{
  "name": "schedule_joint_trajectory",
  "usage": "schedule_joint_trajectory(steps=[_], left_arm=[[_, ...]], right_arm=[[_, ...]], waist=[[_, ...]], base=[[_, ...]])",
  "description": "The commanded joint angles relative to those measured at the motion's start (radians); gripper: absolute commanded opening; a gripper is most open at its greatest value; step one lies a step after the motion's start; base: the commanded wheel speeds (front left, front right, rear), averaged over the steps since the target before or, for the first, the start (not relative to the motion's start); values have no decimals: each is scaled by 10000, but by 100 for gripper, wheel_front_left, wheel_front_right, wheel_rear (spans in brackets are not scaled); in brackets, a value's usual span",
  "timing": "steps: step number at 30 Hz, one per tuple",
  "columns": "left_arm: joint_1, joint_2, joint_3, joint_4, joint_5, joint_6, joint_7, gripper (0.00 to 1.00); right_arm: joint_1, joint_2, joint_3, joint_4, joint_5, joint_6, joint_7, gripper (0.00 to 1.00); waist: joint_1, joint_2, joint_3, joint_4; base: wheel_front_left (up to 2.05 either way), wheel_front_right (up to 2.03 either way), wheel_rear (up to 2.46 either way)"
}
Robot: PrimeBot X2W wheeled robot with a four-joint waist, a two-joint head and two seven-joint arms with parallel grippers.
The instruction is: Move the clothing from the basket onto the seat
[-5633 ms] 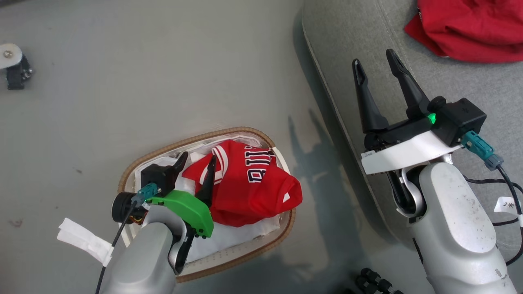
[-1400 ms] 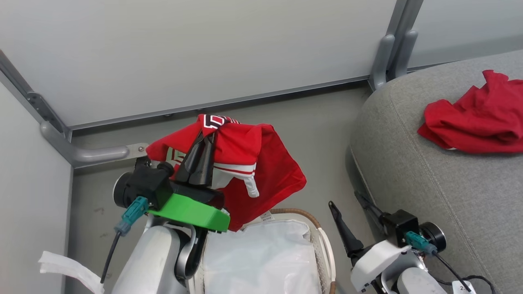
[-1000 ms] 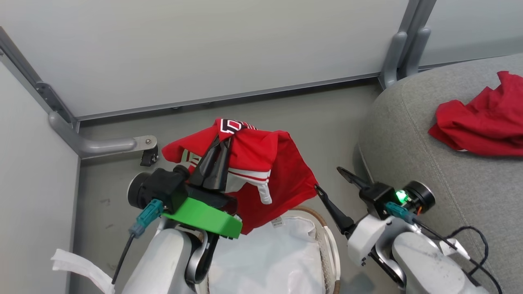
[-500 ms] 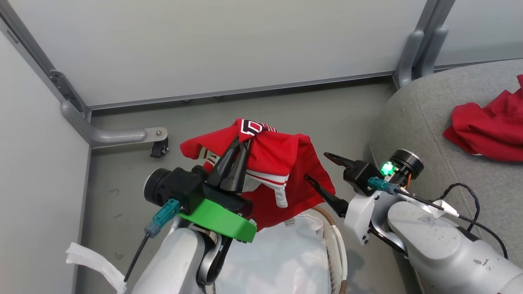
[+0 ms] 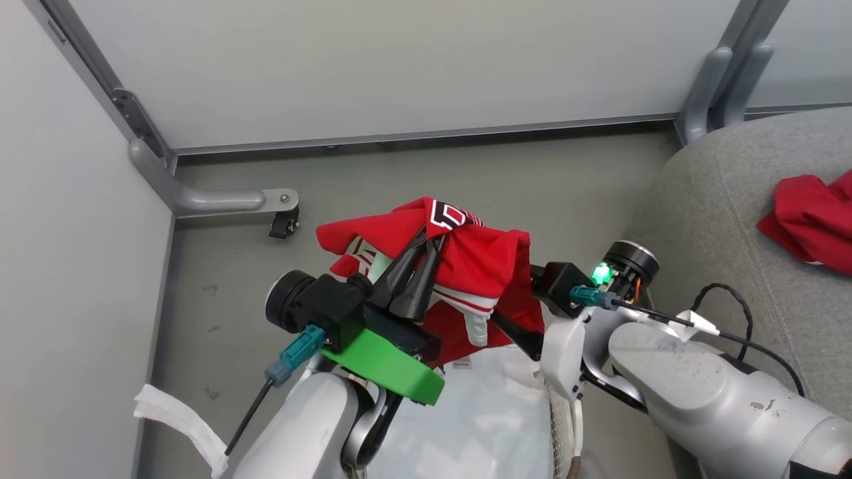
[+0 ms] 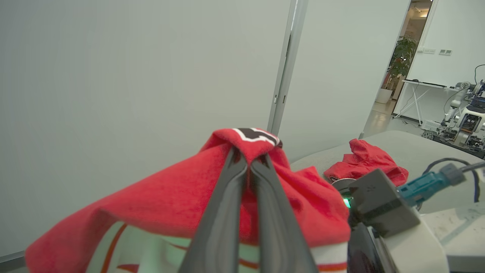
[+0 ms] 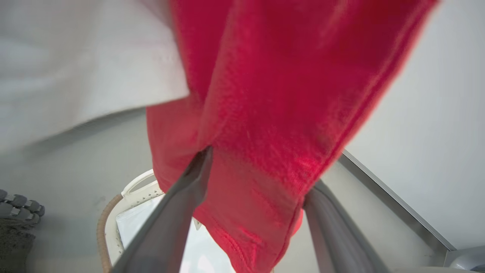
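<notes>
**A:** Since the basket [image 5: 564, 419] sits nearest, low beneath both arms, what shows inside it?

**B:** Its white liner [image 5: 492, 412]. Just above, the left end effector [image 5: 432, 236] has its fingers pressed together on a bunched fold of the jersey [image 5: 486, 259]. The jersey hangs in the air, clear of the basket's rim.

**A:** And the right end effector [image 7: 261, 170]?

**B:** Its fingers stand apart with the jersey's hanging lower cloth between them. I cannot tell whether they press on it.

**A:** Farther off?

**B:** The plain red garment [image 5: 812, 219] lies crumpled on the seat [image 5: 719, 193], back from its rounded edge and well apart from the jersey. Grey floor [image 5: 219, 279] runs to the pale wall panels [image 5: 399, 60] behind.
</notes>
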Motion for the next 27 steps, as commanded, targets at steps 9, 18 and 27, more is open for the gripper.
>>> schedule_joint_trajectory(steps=[9,18,27], left_arm=[[-149,8,31,21,-152,-30,-32,0],[-10,8,208,9,-112,-30,-35,0],[118,8,414,-42,6,-30,-35,75]], right_arm=[[912,745,-754,70,13,-14,-18,0],[1575,914,-1575,-195,-347,-13,-16,0],[2064,948,-2391,-560,-480,-13,-16,0]], waist=[[1,0,65,159],[1,0,61,-138],[1,0,37,-509]], base=[[0,0,0],[0,0,0],[0,0,0]])
